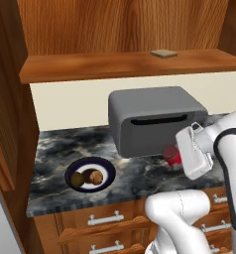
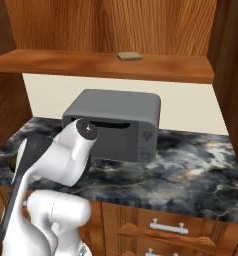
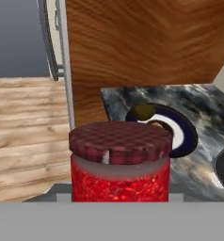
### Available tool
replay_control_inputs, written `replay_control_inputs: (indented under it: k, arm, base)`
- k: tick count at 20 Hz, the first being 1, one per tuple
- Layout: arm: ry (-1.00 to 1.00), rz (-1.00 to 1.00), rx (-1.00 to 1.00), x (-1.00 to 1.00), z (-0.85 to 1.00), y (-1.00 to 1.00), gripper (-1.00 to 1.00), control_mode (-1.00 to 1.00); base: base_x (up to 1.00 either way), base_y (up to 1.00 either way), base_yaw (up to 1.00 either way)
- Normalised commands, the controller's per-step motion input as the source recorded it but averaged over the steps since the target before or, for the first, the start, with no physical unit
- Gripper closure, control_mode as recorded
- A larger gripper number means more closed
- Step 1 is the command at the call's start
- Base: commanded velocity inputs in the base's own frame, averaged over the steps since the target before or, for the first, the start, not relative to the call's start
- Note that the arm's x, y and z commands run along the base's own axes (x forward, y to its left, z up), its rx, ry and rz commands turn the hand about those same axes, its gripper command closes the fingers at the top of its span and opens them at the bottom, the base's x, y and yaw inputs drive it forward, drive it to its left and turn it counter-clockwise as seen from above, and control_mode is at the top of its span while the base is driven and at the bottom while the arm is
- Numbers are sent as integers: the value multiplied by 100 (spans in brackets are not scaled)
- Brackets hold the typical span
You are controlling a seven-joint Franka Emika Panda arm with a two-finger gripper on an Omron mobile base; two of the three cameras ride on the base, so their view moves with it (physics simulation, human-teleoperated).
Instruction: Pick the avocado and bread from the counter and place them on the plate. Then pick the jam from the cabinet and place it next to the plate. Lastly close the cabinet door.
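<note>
The tool (image 1: 175,155) is clamping the jam (image 3: 119,162), a red jar with a darker checked lid, and is holding it above the dark marble surface (image 1: 135,173), just in front of the grey toaster oven (image 1: 152,119) and well to the right of the plate (image 1: 106,171). The navy-rimmed plate is sitting near the left front of the surface, carrying the avocado (image 1: 78,179) on its left and the bread (image 1: 94,176) just beside it on the right. Above, a flat tan slab (image 1: 163,53) is lying on the wooden cabinet shelf (image 1: 90,67).
</note>
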Motion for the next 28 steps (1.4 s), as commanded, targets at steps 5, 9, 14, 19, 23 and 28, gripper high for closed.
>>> replay_control_inputs:
  k: [5,9,14,19,23,28]
  arm:
    - [-53,5,51,-18,-96,-4,100,-100]
    - [-38,0,49,10,-77,21,100,-100]
    - [-13,0,35,11,-35,30,100,-100]
    - [-1,0,27,30,-30,50,100,-100]
    - [1,0,23,56,-22,51,100,-100]
    - [9,0,17,54,-5,37,100,-100]
  base:
    - [0,0,0]
    - [0,0,0]
    - [0,0,0]
    - [0,0,0]
    - [0,0,0]
    - [0,0,0]
